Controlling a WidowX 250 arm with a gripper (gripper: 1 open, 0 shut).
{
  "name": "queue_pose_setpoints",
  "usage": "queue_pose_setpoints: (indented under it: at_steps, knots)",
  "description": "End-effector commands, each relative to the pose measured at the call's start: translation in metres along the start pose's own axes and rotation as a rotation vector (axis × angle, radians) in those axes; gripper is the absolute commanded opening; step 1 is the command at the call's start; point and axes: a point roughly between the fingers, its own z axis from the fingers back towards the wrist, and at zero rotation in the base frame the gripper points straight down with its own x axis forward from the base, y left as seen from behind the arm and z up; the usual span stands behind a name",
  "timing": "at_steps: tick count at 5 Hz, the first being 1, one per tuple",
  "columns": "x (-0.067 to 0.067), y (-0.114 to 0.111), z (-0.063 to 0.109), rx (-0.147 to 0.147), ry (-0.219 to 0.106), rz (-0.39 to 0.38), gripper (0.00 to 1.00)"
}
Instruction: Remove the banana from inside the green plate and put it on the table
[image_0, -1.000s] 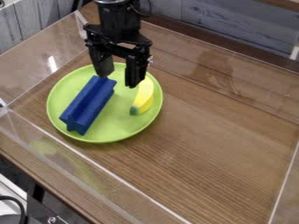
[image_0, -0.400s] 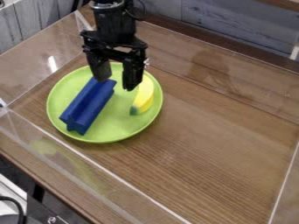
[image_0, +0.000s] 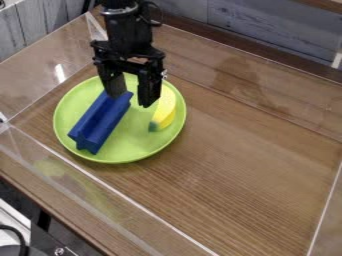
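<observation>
The small yellow banana (image_0: 164, 112) lies on the right side of the lime-green plate (image_0: 136, 146), its greenish tip toward the front. My black gripper (image_0: 134, 92) points straight down over the plate's back half, open, with nothing between its fingers. One finger (image_0: 151, 90) hangs just left of the banana's far end; the other stands above the far end of a blue ridged block (image_0: 100, 119). The plate rests on the brown wood-grain table (image_0: 247, 150).
The blue block lies diagonally across the plate's left half, close beside the banana. Clear acrylic walls (image_0: 40, 60) border the table on all sides. Bare tabletop stretches to the right and front of the plate.
The gripper has edged slightly left and lower over the plate, still open. Banana and block have not moved.
</observation>
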Motion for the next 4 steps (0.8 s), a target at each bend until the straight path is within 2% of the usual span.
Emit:
queue_pose_setpoints:
  at_steps: [1,3,4]
  knots:
    - [0.0091,0.0051,0.0141,-0.006,-0.044,-0.004,1.0]
    - [0.0133,0.0091,0.0153,-0.042,-0.044,-0.012,1.0]
    - [0.0153,0.0058,0.0103,-0.043,-0.044,-0.014,1.0]
